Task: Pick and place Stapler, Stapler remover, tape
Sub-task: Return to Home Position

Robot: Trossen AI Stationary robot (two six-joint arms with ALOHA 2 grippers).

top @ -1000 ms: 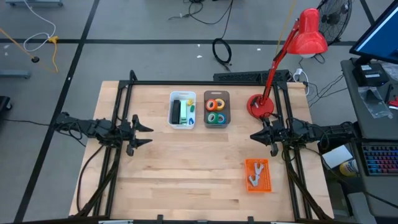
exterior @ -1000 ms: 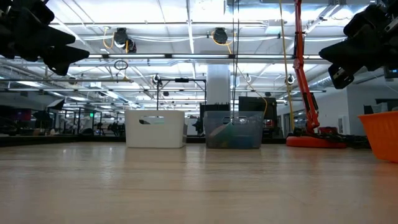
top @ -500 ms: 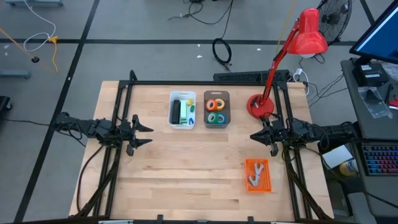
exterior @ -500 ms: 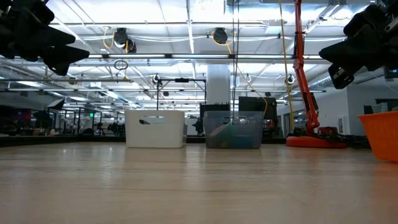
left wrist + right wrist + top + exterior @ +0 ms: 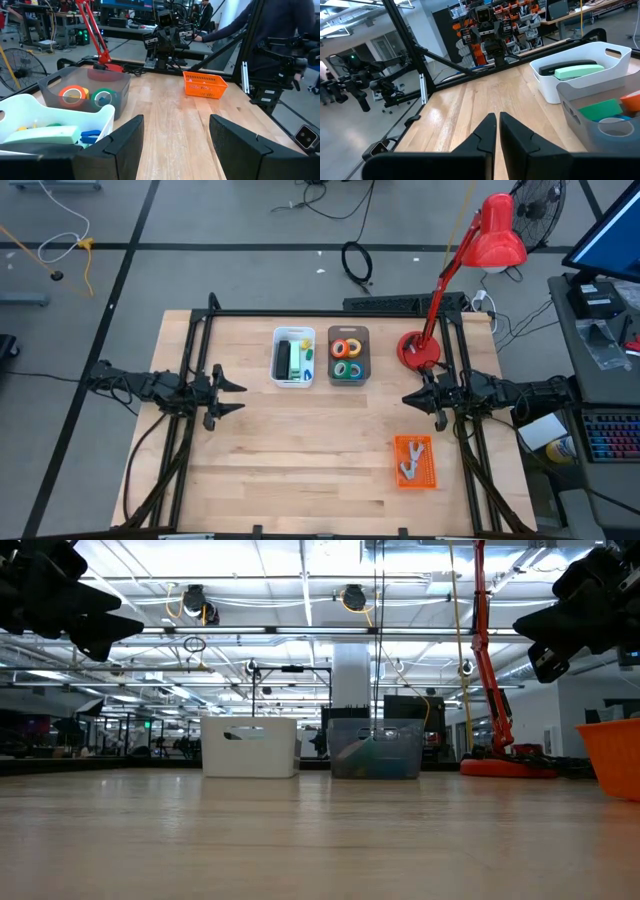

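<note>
My left gripper [image 5: 236, 394] [image 5: 172, 140] hovers open above the table's left side. My right gripper [image 5: 407, 398] [image 5: 497, 129] hovers shut above the right side. Neither touches anything. The white bin [image 5: 293, 357] [image 5: 580, 70] holds a black stapler [image 5: 564, 65] beside a pale green block [image 5: 576, 73]. The grey bin [image 5: 348, 356] [image 5: 82, 82] holds the tape rolls: orange [image 5: 72, 93] and green [image 5: 103, 96] show plainly, the others are partly hidden. The orange basket [image 5: 415, 461] [image 5: 204, 84] near the right front holds pale stapler removers [image 5: 410, 464].
A red desk lamp stands with its base [image 5: 418, 350] on the table's far right, close behind my right gripper. Black frame bars [image 5: 330, 313] run along the table's far, left and right sides. Bare wood [image 5: 310, 440] lies between the arms and toward the near edge.
</note>
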